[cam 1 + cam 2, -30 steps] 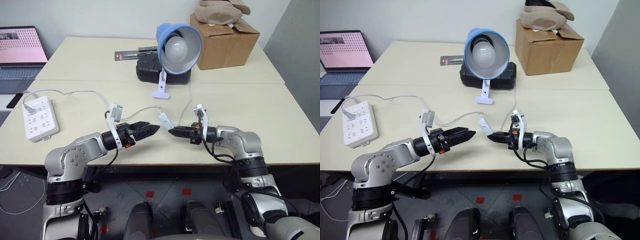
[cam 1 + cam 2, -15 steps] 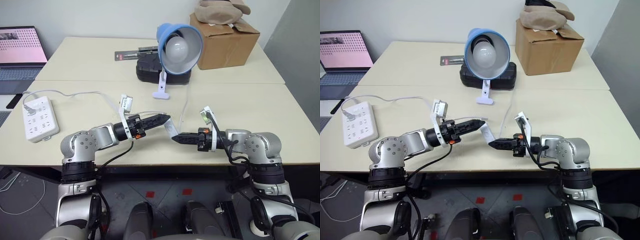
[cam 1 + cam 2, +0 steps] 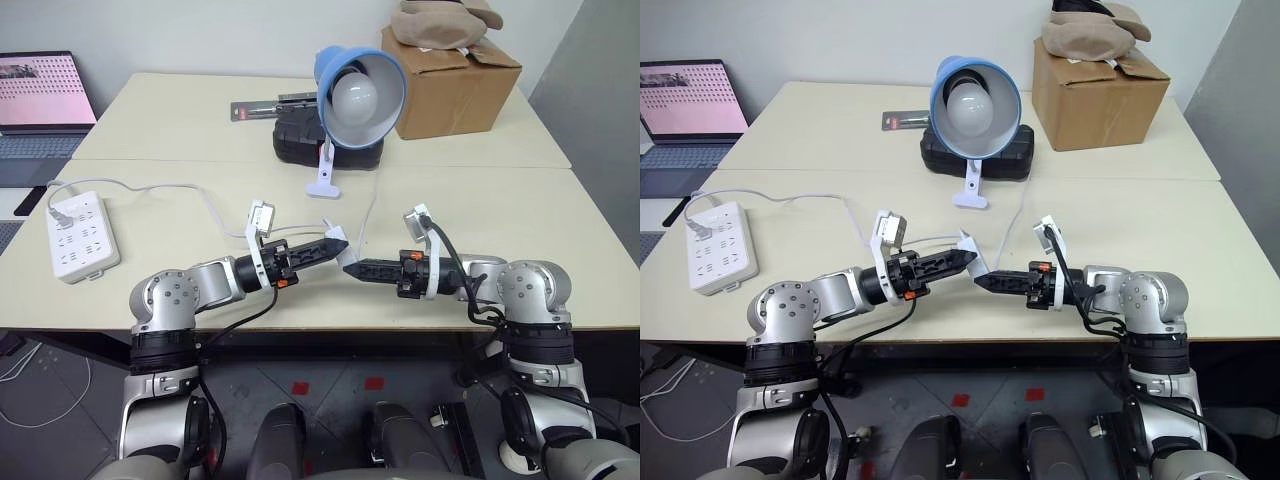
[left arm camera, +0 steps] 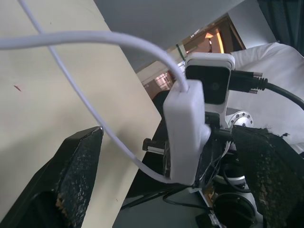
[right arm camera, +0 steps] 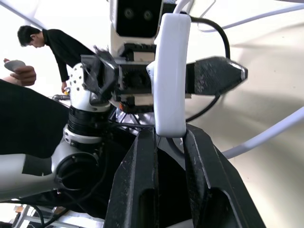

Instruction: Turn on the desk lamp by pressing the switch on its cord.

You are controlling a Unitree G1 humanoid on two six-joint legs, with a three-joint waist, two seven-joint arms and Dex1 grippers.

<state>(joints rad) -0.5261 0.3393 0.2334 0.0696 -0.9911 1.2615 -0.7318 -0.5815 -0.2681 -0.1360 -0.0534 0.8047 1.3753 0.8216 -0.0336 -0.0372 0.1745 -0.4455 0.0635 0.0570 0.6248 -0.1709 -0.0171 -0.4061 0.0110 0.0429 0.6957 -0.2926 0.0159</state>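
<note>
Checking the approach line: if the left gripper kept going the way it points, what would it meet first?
Probably the switch, already between the left gripper's open fingers; beyond it, the right gripper holding it.

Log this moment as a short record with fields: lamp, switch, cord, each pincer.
lamp: desk lamp, bulb unlit, standing on the table
switch: switch lifted off the table, between both pincers
cord: cord runs to the power strip
right pincer: shut on the switch's end
left pincer: open, fingers either side of the switch
</note>
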